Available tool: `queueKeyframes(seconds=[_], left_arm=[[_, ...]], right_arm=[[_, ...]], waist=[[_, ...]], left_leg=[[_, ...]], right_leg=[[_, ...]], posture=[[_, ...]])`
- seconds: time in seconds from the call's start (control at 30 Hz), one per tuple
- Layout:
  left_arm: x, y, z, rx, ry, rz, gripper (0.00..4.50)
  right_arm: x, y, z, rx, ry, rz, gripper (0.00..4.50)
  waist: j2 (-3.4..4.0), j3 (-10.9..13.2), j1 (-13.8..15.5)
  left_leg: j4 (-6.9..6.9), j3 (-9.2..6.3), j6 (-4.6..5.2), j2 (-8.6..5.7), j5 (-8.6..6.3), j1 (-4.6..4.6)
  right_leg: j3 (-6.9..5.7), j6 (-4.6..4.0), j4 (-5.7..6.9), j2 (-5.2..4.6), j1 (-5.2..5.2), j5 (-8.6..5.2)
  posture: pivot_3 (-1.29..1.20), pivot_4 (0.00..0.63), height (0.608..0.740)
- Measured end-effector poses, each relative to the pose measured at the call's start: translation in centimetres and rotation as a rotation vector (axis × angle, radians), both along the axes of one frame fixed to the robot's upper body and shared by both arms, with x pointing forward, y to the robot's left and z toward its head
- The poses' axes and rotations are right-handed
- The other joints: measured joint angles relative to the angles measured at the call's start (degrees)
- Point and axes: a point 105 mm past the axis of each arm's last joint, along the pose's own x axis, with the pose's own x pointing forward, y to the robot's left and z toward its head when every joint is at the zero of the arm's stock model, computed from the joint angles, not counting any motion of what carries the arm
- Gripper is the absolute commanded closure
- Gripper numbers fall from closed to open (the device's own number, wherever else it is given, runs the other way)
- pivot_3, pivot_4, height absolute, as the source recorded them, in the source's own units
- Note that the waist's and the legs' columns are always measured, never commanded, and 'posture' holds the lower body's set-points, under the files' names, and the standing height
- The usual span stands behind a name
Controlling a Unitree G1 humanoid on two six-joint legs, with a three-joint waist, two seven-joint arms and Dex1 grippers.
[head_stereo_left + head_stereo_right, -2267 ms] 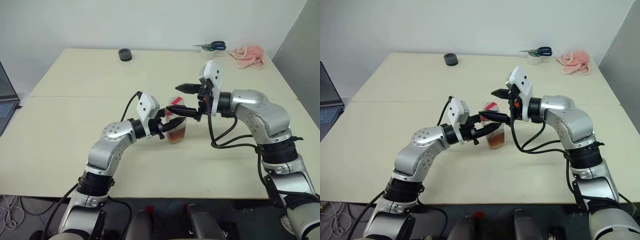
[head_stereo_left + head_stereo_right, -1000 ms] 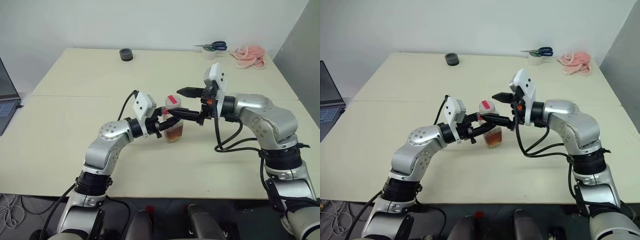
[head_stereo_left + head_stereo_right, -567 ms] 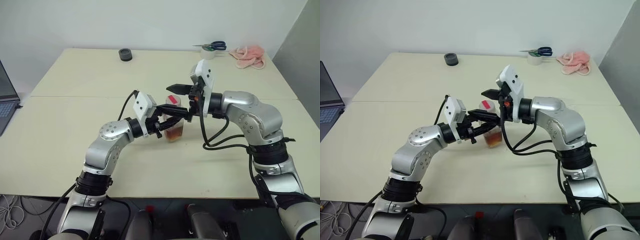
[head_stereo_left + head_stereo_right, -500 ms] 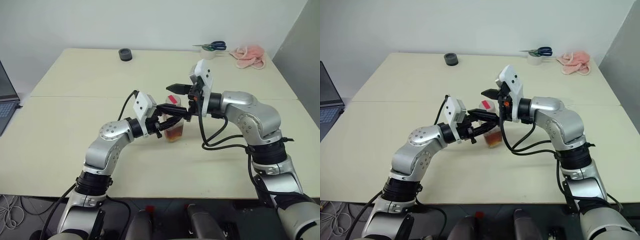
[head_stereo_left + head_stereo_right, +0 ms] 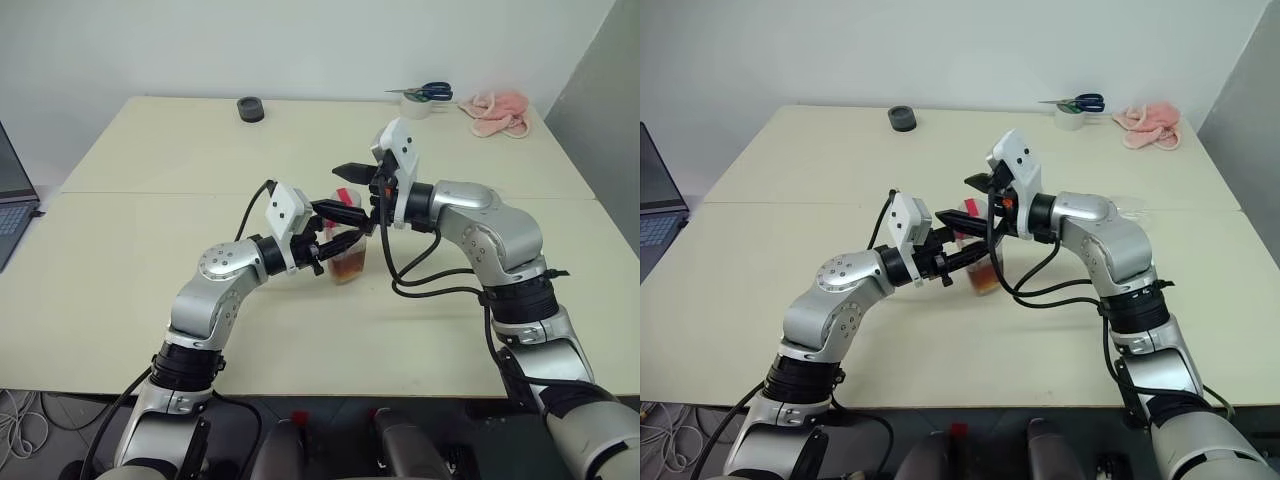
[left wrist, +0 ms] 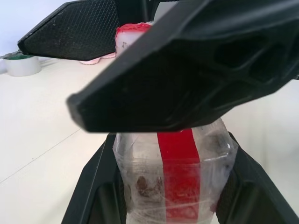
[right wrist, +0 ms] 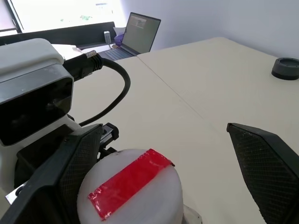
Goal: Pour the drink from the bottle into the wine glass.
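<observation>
Right gripper [image 5: 978,198] is hanging wide open, straddling the cap [image 7: 132,185] from the right; the bottle [image 5: 349,262] is held upright above mid-table, left gripper [image 5: 335,245] clamping its body from the left.

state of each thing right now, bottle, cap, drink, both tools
bottle: upright above the table, gripped at its body
cap: on the bottle, between the open fingers
drink: inside the bottle, in its lower part
left tool: shut on the bottle
right tool: open around the cap
laptop: lid open
</observation>
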Motion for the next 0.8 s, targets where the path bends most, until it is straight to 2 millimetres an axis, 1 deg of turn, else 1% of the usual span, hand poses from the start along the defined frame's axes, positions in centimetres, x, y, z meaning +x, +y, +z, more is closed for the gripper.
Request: queueKeyframes(seconds=[0.27,0.63,0.8], left_arm=[[0.0,0.0,0.0,0.0,0.0,0.002,2.66],[-0.1,-0.1,0.0,0.003,0.001,-0.014,2.66],[-0.1,-0.1,0.0,0.004,0.001,-0.015,2.66]], right_arm=[[-0.7,-1.8,0.1,-0.034,-0.006,0.028,0.0],[-1.0,-2.3,0.0,-0.045,-0.003,0.041,0.0],[-1.2,-3.0,-0.8,-0.064,0.025,0.05,0.0]], waist=[[0.0,0.0,-0.01],[0.0,0.0,0.0],[0.0,0.0,0.0]], left_leg=[[0.0,0.0,0.0,0.0,0.0,0.01],[0.0,0.0,0.0,0.0,0.0,0.0],[0.01,0.01,0.0,0.0,0.0,0.01]], right_leg=[[0.01,0.09,0.01,0.01,0.0,-0.06],[0.0,0.08,0.0,0.0,0.0,-0.05],[0.01,0.1,0.0,0.0,0.0,-0.06]], posture=[[0.0,0.15,0.74],[0.0,0.15,0.74],[0.0,0.15,0.74]])
